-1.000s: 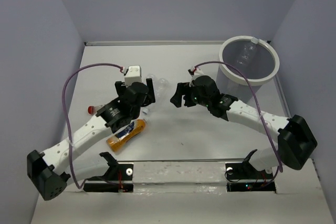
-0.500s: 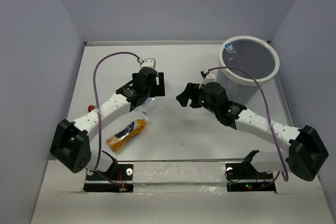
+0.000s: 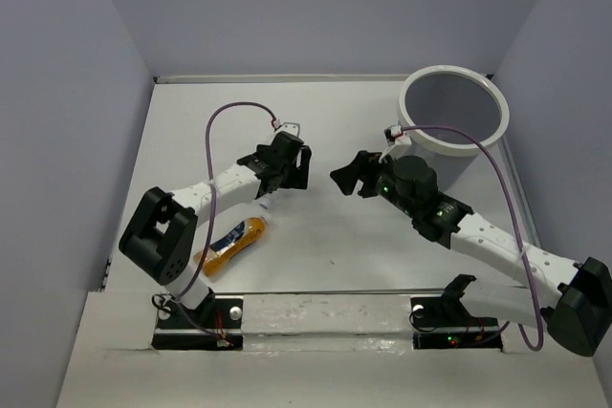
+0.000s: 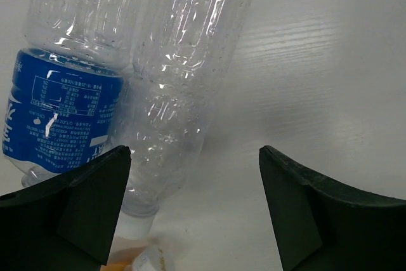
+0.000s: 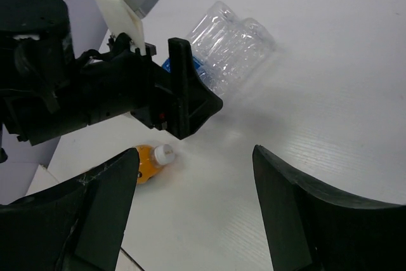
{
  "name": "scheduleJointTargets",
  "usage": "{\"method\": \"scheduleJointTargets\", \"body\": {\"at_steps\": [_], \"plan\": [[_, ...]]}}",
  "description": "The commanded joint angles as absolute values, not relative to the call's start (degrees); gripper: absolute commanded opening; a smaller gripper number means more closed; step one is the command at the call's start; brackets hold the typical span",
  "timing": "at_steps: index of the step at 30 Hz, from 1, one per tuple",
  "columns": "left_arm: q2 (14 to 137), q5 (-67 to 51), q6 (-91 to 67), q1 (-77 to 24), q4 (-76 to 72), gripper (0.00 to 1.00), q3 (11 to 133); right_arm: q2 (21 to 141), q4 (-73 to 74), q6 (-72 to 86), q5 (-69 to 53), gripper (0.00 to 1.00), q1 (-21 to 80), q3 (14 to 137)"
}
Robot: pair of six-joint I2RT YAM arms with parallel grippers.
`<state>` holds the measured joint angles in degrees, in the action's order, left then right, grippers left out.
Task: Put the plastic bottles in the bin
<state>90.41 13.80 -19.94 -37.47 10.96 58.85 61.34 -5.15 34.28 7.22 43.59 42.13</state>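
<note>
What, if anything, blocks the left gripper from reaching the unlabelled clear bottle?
Likely nothing: the left gripper is open just above the clear bottle, with nothing between them. The blue-label bottle lying against its side may crowd the grip.

Two clear bottles lie side by side, touching, on the tabletop [image 3: 335,246] left of centre: a plain ribbed bottle [image 4: 181,80] and a blue-label bottle [image 4: 63,115]. Just past their necks lies the orange-yellow bottle [image 3: 229,246], white-capped and on its side. The bin [image 3: 454,69] — translucent grey, white-rimmed — stands upright at the far right.

Top view overhead, whole table [image 3: 325,236]; wrist views close, low, sharing clear bottle [image 4: 184,80].
</note>
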Motion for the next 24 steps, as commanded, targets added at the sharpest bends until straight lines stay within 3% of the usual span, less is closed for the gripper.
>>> {"method": "scheduleJointTargets", "body": {"at_steps": [1, 11, 17, 24], "plan": [[91.9, 17.6, -19.0, -38.0, 10.6, 0.91, 61.2, 58.6, -7.1, 33.2, 5.1, 0.77, 43.8, 41.3], [96.2, 18.5, -19.4, -41.2, 10.5, 0.84, 60.8, 55.3, -6.0, 33.6, 5.4, 0.81, 43.8, 41.5], [96.7, 20.3, -20.4, -42.5, 10.1, 0.50, 60.5, 52.2, -4.6, 33.9, 6.9, 0.87, 43.8, 41.8], [81.1, 13.6, -20.6, -44.3, 1.1, 0.43, 54.2, 48.7, -0.4, 32.8, 10.2, 0.90, 43.8, 43.9]]}}
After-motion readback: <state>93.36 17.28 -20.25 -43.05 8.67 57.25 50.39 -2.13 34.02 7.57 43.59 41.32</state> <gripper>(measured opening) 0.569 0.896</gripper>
